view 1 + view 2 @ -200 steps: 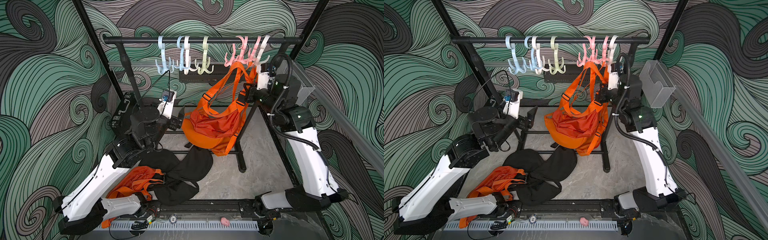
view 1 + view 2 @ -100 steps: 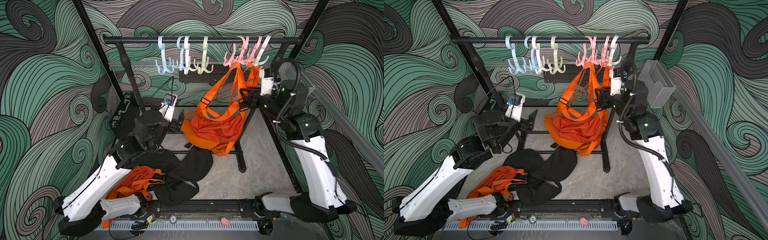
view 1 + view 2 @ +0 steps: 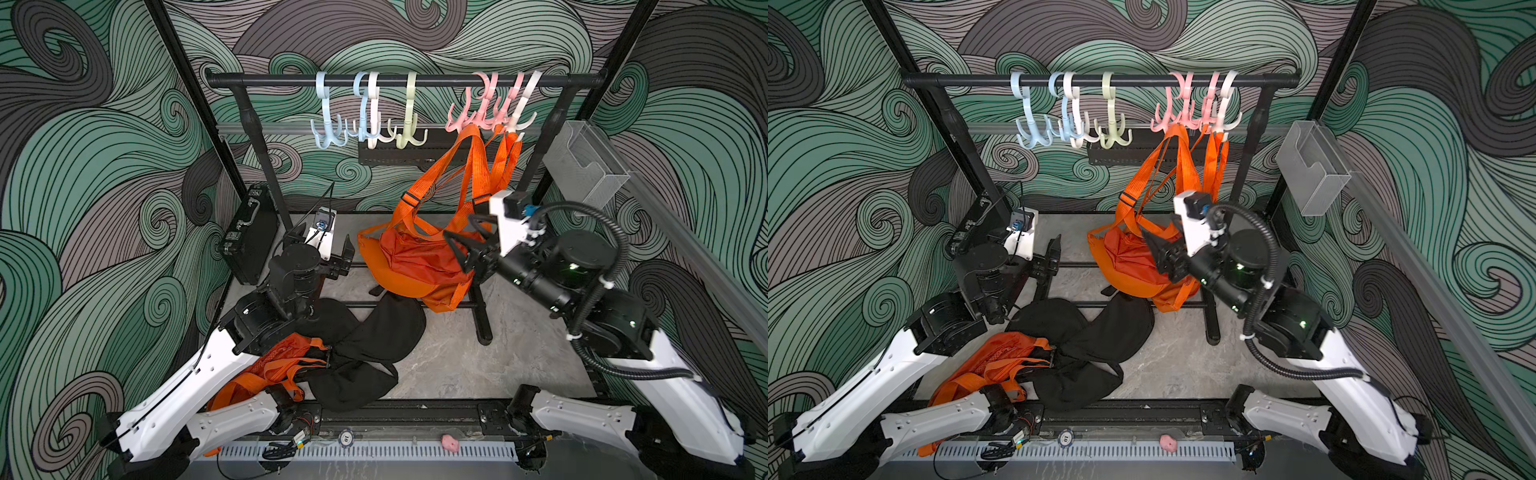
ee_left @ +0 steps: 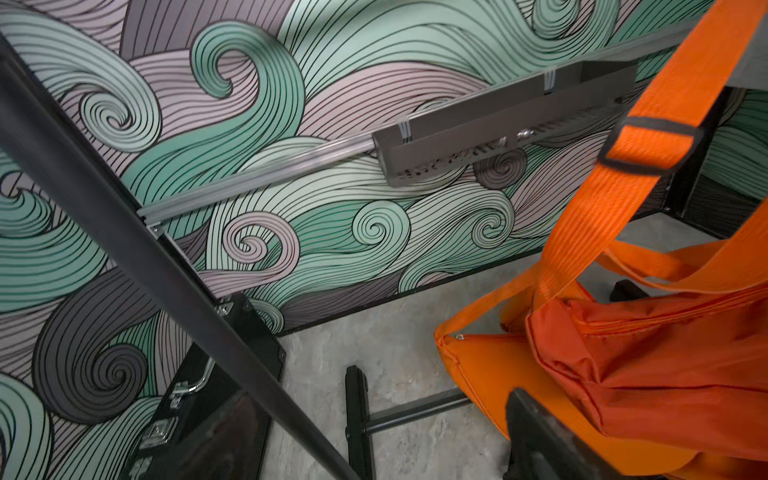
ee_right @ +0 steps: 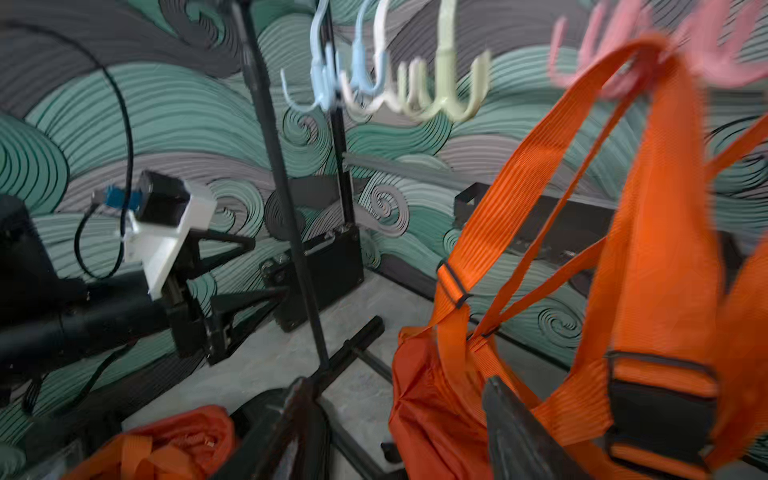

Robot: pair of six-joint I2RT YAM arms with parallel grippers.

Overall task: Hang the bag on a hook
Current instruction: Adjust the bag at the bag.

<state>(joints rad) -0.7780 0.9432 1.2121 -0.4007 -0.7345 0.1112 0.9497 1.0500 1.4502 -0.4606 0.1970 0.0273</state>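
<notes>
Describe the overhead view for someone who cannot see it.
An orange bag hangs by its straps from hooks on a black rail. The left gripper and right gripper flank it, open. A second orange bag and a black bag lie on the floor.

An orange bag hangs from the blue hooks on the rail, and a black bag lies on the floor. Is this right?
Not quite: the orange bag hangs from the pink hooks, as both top views show. The black bag does lie on the floor.

Two orange bags [image 3: 411, 266], one black bag [image 3: 374, 332], perhaps eight hooks [image 3: 410, 112].
</notes>
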